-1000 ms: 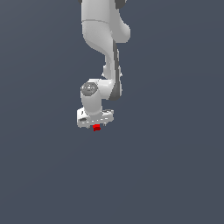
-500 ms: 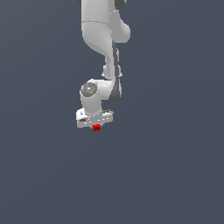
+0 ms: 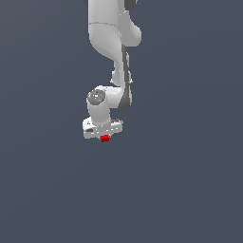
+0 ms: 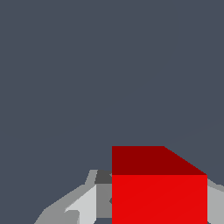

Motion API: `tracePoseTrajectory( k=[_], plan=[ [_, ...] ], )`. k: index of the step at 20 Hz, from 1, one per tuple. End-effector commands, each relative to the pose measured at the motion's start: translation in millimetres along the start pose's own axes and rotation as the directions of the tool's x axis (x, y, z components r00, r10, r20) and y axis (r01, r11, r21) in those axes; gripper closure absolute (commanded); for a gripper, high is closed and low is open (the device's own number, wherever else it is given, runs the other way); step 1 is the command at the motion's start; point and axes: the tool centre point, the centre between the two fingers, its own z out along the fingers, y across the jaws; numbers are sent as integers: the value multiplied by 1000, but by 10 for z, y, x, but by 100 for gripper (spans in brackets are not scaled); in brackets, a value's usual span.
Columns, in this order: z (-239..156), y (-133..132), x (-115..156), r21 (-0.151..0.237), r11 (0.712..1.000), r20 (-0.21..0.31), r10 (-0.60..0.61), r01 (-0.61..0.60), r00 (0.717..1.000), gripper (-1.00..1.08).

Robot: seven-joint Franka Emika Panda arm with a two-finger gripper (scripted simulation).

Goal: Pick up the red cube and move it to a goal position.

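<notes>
The red cube (image 3: 105, 138) is a tiny bright red block held just under the white gripper (image 3: 104, 136) in the exterior view. The gripper hangs from the white arm, near the middle of the view. In the wrist view the red cube (image 4: 157, 188) fills the space between the grey fingers (image 4: 83, 205), which press against its sides. The gripper (image 4: 153, 205) is shut on the cube. No goal marker shows in either view.
A plain dark grey-blue surface (image 3: 190, 190) fills both views. The white arm (image 3: 111, 38) rises from the gripper to the top edge of the exterior view. No other objects show.
The gripper and the red cube have stayed at almost the same spot; at most they rose very slightly. The fingers have closed on the cube.
</notes>
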Motion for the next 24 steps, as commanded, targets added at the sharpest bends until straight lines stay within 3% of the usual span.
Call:
tracePoseTrajectory(
  k=[1,11,24],
  plan=[
    [-13,1,3,0,1000,0,0,0,1000,108],
    [-443,-15,81,0,1000,0,0,0,1000,108],
    [-1737,-55,335,0,1000,0,0,0,1000,108]
  ],
)
